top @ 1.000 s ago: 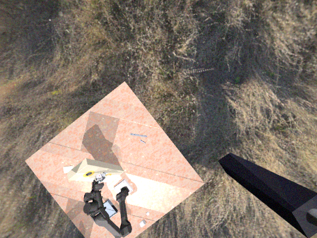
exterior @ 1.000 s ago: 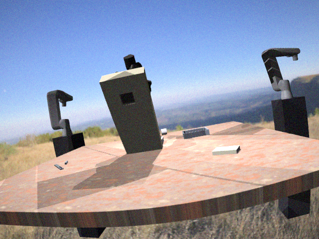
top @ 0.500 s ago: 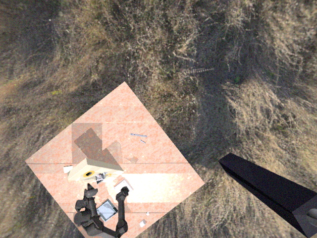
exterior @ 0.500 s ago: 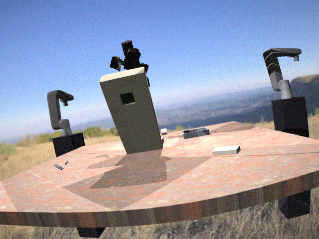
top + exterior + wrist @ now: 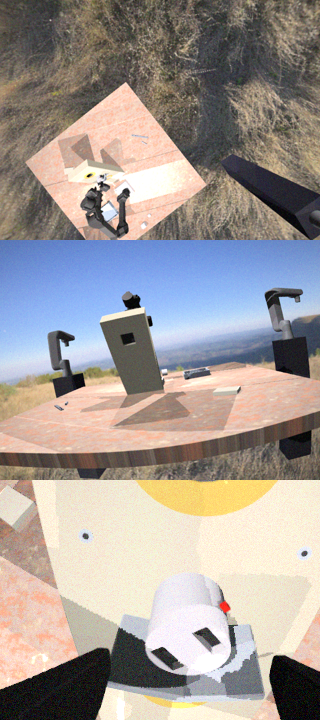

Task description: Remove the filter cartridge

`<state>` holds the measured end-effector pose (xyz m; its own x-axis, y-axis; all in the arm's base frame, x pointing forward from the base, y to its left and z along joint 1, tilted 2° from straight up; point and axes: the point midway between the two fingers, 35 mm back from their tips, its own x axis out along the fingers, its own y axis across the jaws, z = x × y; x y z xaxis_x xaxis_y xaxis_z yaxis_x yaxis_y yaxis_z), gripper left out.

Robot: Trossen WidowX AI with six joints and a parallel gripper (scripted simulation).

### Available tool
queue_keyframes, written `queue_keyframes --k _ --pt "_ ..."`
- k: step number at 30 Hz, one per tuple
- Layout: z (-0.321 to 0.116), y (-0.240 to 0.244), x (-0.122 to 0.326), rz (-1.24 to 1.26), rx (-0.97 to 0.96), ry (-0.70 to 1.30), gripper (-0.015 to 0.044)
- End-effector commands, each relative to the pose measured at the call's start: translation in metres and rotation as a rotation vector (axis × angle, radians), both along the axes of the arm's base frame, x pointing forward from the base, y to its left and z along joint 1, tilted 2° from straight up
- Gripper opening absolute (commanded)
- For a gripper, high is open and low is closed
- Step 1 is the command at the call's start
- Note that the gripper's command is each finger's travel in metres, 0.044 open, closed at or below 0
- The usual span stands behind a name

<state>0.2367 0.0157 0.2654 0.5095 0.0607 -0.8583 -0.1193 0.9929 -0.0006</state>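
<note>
The white round cartridge [image 5: 187, 635] is out of the panel [image 5: 77, 178] [image 5: 136, 364] [image 5: 125, 555], tilted, with its two dark slots facing the wrist camera and a red mark at its side. It is over a grey ledge [image 5: 247, 680] at the panel's face; whether it rests on it is unclear. The yellow-ringed opening [image 5: 94, 173] [image 5: 205, 506] lies above. My gripper [image 5: 191, 657] is open, its black fingers wide on either side of the cartridge with visible gaps. The blue-grey tray [image 5: 116, 213] [image 5: 197, 374] stands apart from the panel, beside the arm.
A pale block [image 5: 68, 170] [image 5: 226, 391] [image 5: 15, 505] lies beside the panel. A thin grey tool [image 5: 139, 136] [image 5: 58, 407] and a smaller piece [image 5: 144, 142] [image 5: 66, 403] lie behind it. A small white object [image 5: 144, 225] is near the table edge.
</note>
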Motion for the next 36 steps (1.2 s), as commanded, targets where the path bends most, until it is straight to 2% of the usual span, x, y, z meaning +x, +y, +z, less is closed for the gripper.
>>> queue_keyframes --k 1,33,35,36 --pt "-0.007 -0.001 -0.004 -0.038 0.014 0.030 0.0305" --pt "-0.050 0.002 0.020 -0.038 0.014 0.028 0.0305" --pt "-0.046 0.002 0.018 -0.032 0.017 0.029 0.0252" --pt "-0.046 0.002 0.018 -0.032 0.017 0.029 0.0246"
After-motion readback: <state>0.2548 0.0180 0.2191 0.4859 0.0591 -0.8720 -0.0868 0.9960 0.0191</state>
